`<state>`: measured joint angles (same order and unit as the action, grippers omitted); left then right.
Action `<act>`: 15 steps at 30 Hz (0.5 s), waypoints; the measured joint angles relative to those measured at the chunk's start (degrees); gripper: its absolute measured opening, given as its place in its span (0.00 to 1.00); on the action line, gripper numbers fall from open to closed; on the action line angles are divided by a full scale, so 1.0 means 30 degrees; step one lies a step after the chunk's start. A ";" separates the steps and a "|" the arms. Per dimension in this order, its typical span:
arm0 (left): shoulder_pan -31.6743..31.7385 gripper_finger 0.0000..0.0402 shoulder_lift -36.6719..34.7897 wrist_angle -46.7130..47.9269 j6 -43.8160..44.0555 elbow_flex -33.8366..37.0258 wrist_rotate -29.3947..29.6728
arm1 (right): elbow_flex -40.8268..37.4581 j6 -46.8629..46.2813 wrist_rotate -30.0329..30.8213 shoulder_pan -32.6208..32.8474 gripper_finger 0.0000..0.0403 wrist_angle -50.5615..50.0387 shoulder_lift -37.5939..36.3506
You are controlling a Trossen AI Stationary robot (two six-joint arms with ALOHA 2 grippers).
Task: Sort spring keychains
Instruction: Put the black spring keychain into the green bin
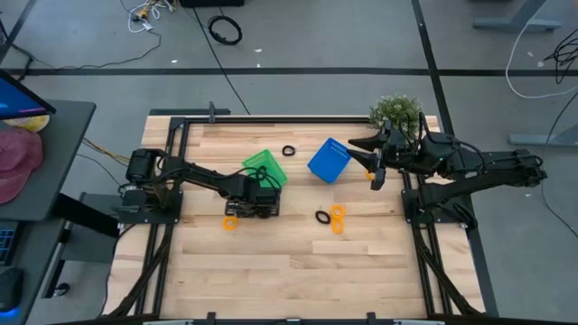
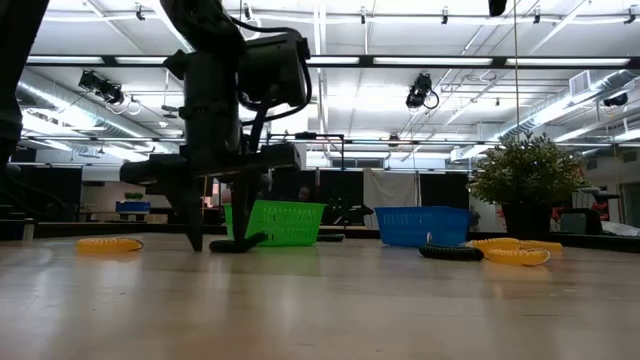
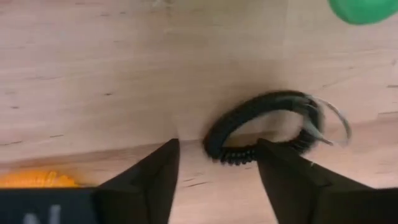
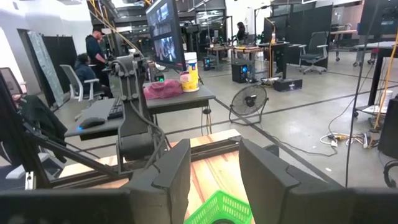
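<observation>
Left tool down at the bench just in front of the green basket, fingers spread wide, straddling a black spring keychain lying flat, not gripped. Orange keychain just beside it. Right tool raised near the blue basket, fingers apart, holding nothing.

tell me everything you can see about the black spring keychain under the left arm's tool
The black spring keychain is a small loop of tightly wound, glossy black coil, plastic by the look of it, with a thin metal ring at one end. It lies flat on the wooden table, close to the green basket. The left tool hangs right over it with fingers open, straddling part of the coil; they have not closed on it. Whether a fingertip touches it cannot be told.
</observation>
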<state>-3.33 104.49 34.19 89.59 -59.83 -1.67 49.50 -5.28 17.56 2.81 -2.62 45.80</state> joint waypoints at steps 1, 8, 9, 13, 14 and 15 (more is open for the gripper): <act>0.0000 0.47 0.0007 0.0052 -0.0059 0.0002 0.0008 | 0.0000 0.0000 -0.0004 0.0000 0.35 0.0001 0.0000; 0.0000 0.15 0.0036 0.0248 -0.0156 0.0051 0.0094 | 0.0000 0.0029 -0.0005 0.0000 0.35 -0.0013 0.0000; 0.0000 0.10 0.0036 0.0261 -0.0201 0.0051 0.0139 | 0.0000 0.0051 -0.0004 0.0000 0.35 -0.0008 0.0000; -0.0015 0.03 -0.0024 0.0164 -0.0615 0.0051 0.0239 | 0.0000 0.0058 -0.0006 0.0000 0.35 -0.0013 0.0000; -0.0015 0.04 -0.0068 0.0178 -0.0615 0.0051 0.0256 | 0.0000 0.0058 0.0001 0.0000 0.35 -0.0013 0.0000; -0.0015 0.05 -0.0143 0.0213 -0.0614 0.0051 0.0282 | 0.0000 0.0058 -0.0006 0.0000 0.35 -0.0013 0.0000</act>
<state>-3.38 104.06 34.82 87.75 -59.68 -0.82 49.50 -5.10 17.54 2.81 -2.66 45.80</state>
